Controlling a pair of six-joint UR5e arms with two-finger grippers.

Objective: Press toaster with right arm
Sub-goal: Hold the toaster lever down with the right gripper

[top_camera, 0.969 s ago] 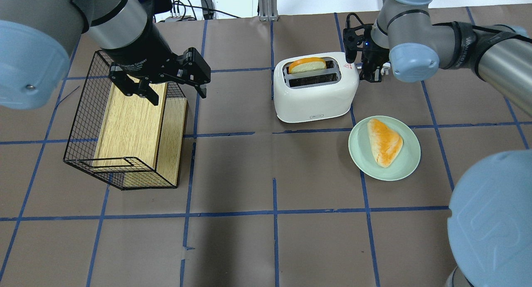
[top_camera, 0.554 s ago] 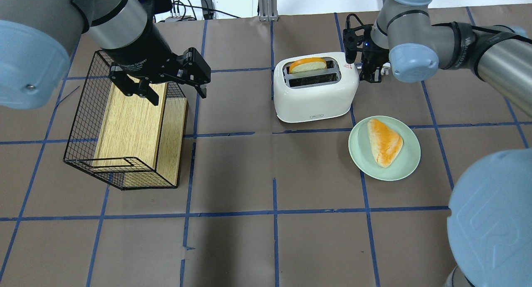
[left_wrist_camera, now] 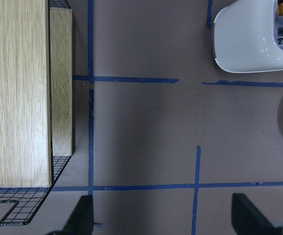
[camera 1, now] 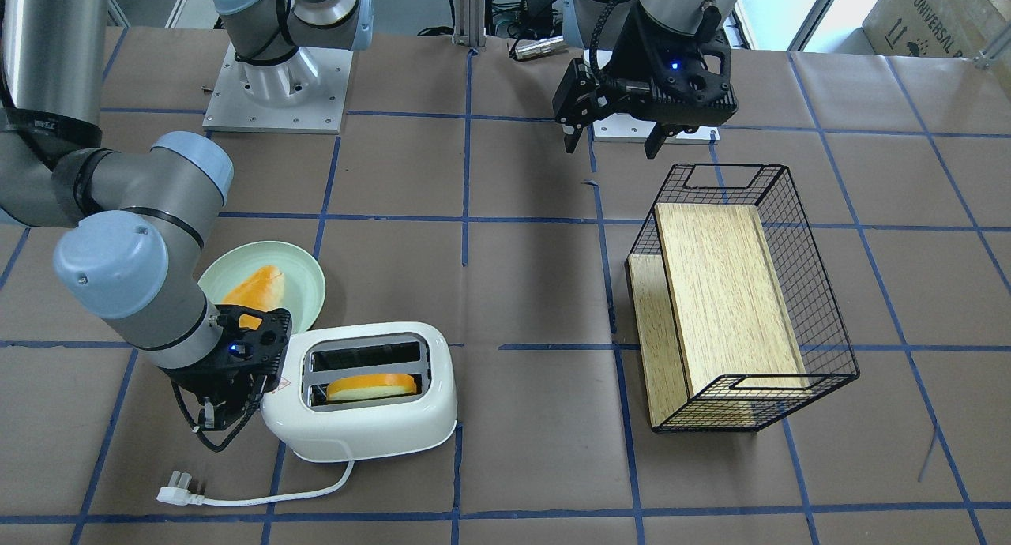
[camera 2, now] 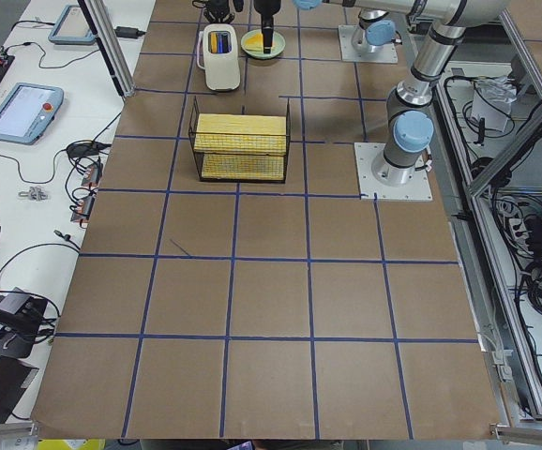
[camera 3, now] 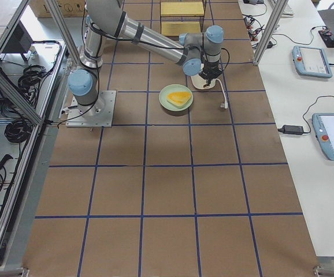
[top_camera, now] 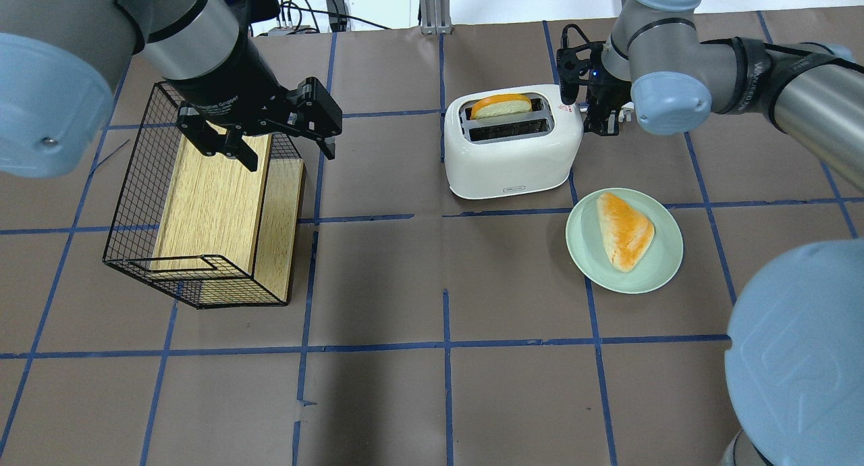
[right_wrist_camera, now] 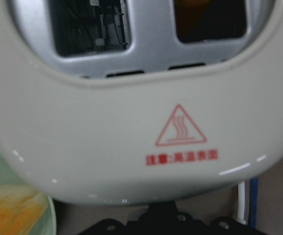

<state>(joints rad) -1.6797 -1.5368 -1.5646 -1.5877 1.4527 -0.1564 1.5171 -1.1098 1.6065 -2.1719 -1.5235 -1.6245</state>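
The glossy white toaster (top_camera: 513,152) stands at the table's far middle, with an orange-crusted bread slice (top_camera: 499,106) in its far slot. It also shows in the front view (camera 1: 363,426) and fills the right wrist view (right_wrist_camera: 141,137), red warning triangle included. My right gripper (top_camera: 599,118) is at the toaster's right end, touching or almost touching it, and looks shut with its tips low beside the casing (camera 1: 225,407). My left gripper (top_camera: 270,145) hangs open and empty high over the bare table right of the black wire basket (top_camera: 128,202).
A pale green plate (top_camera: 582,250) with a triangular bread piece (top_camera: 624,231) sits just in front of the toaster's right end. The toaster's white cord and plug (camera 1: 178,494) lie on its far side. The basket holds wooden boards (top_camera: 212,196).
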